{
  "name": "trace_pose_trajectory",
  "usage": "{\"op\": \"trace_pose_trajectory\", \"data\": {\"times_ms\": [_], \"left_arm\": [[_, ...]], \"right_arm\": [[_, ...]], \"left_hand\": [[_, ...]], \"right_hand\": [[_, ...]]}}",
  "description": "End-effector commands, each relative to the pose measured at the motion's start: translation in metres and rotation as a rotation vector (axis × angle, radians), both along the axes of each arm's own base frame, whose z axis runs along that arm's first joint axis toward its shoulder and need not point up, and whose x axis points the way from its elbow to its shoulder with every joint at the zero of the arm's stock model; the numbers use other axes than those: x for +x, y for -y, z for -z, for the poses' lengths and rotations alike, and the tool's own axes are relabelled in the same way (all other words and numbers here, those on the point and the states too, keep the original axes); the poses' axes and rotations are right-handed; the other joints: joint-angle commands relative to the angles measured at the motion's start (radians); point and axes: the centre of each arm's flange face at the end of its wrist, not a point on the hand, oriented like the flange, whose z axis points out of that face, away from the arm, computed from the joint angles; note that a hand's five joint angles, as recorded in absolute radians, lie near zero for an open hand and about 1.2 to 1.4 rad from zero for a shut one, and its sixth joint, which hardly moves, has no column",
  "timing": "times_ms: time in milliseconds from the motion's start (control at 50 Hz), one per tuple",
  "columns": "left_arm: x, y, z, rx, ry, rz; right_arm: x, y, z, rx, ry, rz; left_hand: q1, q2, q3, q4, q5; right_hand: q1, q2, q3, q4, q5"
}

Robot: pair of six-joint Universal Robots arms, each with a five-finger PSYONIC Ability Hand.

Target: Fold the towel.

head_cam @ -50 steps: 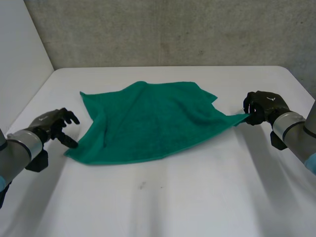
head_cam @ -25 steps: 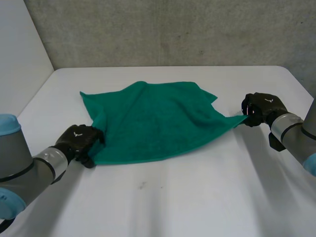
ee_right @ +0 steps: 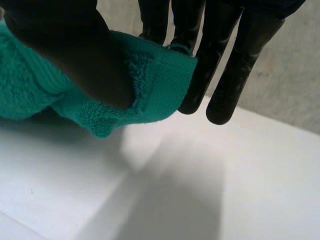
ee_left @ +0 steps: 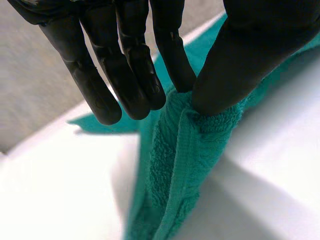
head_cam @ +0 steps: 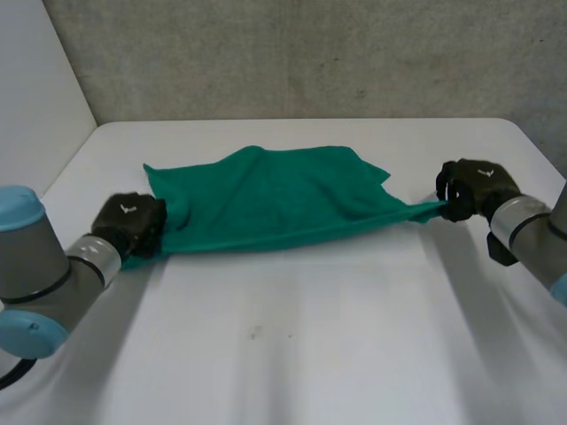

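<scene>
The left arm [head_cam: 40, 270] and the right arm [head_cam: 533, 235] were grey with light-blue caps [head_cam: 16, 202] and paler wrist cuffs [head_cam: 96, 257], while the left hand [head_cam: 131, 223] and the right hand [head_cam: 477, 186] were matt black, white-marked on the back, with smooth rounded fingers [ee_left: 95, 85].

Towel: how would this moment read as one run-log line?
task: fold towel | left hand: pinches near left corner | right hand: pinches right corner | near edge: stretched between hands | fold: not yet made
</scene>
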Motion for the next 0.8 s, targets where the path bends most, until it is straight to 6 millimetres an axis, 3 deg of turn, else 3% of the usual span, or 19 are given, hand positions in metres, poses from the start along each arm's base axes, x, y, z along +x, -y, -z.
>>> {"op": "trace_pose_trajectory", "data": {"times_ms": [20,40,60,140,200,220,260,380,400,420,440,500,620,660,720,740,760,780,800], "left_arm": [[0.005,-0.021,-0.063,-0.148,0.000,-0.028],[0.006,-0.026,-0.073,-0.171,-0.003,-0.029],[0.008,-0.042,-0.101,-0.232,-0.009,-0.026],[0.013,-0.069,-0.135,-0.290,-0.001,-0.026],[0.014,-0.075,-0.138,-0.288,0.004,-0.024],[0.016,-0.091,-0.142,-0.255,0.042,-0.014],[0.017,-0.096,-0.137,-0.219,0.071,-0.008],[0.016,-0.107,-0.107,-0.098,0.156,0.030],[0.015,-0.105,-0.100,-0.075,0.162,0.034],[0.014,-0.100,-0.087,-0.030,0.173,0.039],[0.012,-0.094,-0.073,0.019,0.183,0.047],[0.010,-0.085,-0.054,0.071,0.194,0.054],[-0.001,-0.047,-0.017,0.115,0.218,0.067],[-0.004,-0.034,-0.017,0.086,0.227,0.072],[-0.012,-0.003,-0.034,-0.043,0.236,0.067],[-0.015,0.006,-0.043,-0.090,0.232,0.061],[-0.022,0.021,-0.064,-0.189,0.218,0.048],[-0.022,0.021,-0.064,-0.190,0.217,0.048],[-0.025,0.029,-0.078,-0.246,0.205,0.039]], "right_arm": [[-0.001,-0.025,-0.067,-0.098,-0.211,-0.071],[-0.003,-0.040,-0.091,-0.136,-0.335,-0.098],[-0.003,-0.040,-0.091,-0.136,-0.336,-0.098],[-0.010,-0.079,-0.127,-0.190,-0.579,-0.154],[-0.015,-0.096,-0.136,-0.192,-0.667,-0.162],[-0.016,-0.101,-0.138,-0.194,-0.693,-0.159],[-0.019,-0.109,-0.139,-0.186,-0.727,-0.159],[-0.012,-0.122,-0.119,-0.134,-0.785,-0.231],[-0.008,-0.122,-0.105,-0.091,-0.790,-0.264],[-0.008,-0.122,-0.105,-0.090,-0.790,-0.265],[-0.003,-0.118,-0.081,-0.008,-0.803,-0.309],[0.001,-0.112,-0.052,0.082,-0.824,-0.348],[0.013,-0.090,-0.026,0.111,-0.863,-0.346],[0.020,-0.079,-0.026,0.076,-0.860,-0.324],[0.029,-0.059,-0.036,-0.011,-0.849,-0.273],[0.033,-0.045,-0.050,-0.082,-0.824,-0.217],[0.033,-0.045,-0.051,-0.083,-0.824,-0.217],[0.037,-0.029,-0.071,-0.169,-0.775,-0.147],[0.041,-0.013,-0.101,-0.281,-0.704,-0.066]], "left_hand": [[0.287,0.207,0.209,0.207,0.268],[0.287,0.207,0.209,0.207,0.268],[0.287,0.207,0.209,0.207,0.268],[0.287,0.207,0.209,0.207,0.268],[0.287,0.207,0.209,0.207,0.268],[0.287,0.207,0.209,0.207,0.268],[0.287,0.207,0.209,0.207,0.268],[0.287,0.207,0.209,0.207,0.268],[0.287,0.207,0.209,0.207,0.268],[0.287,0.207,0.209,0.207,0.268],[0.287,0.207,0.209,0.207,0.268],[0.287,0.207,0.209,0.207,0.268],[0.287,0.207,0.209,0.207,0.268],[0.287,0.207,0.209,0.207,0.268],[0.287,0.207,0.209,0.207,0.268],[0.287,0.207,0.209,0.207,0.268],[0.287,0.207,0.209,0.207,0.268],[0.287,0.207,0.209,0.207,0.268],[0.287,0.207,0.209,0.207,0.268]], "right_hand": [[0.419,0.218,0.213,0.204,0.230],[0.419,0.218,0.213,0.204,0.230],[0.419,0.218,0.213,0.204,0.230],[0.419,0.218,0.213,0.204,0.230],[0.419,0.218,0.213,0.204,0.230],[0.419,0.218,0.213,0.204,0.230],[0.419,0.218,0.213,0.204,0.230],[0.419,0.218,0.213,0.204,0.230],[0.419,0.218,0.213,0.204,0.230],[0.419,0.218,0.213,0.204,0.230],[0.419,0.218,0.213,0.204,0.230],[0.419,0.218,0.213,0.204,0.230],[0.419,0.218,0.213,0.204,0.230],[0.419,0.218,0.213,0.204,0.230],[0.419,0.218,0.213,0.204,0.230],[0.419,0.218,0.213,0.204,0.230],[0.419,0.218,0.213,0.204,0.230],[0.419,0.218,0.213,0.204,0.230],[0.419,0.218,0.213,0.204,0.230]]}}
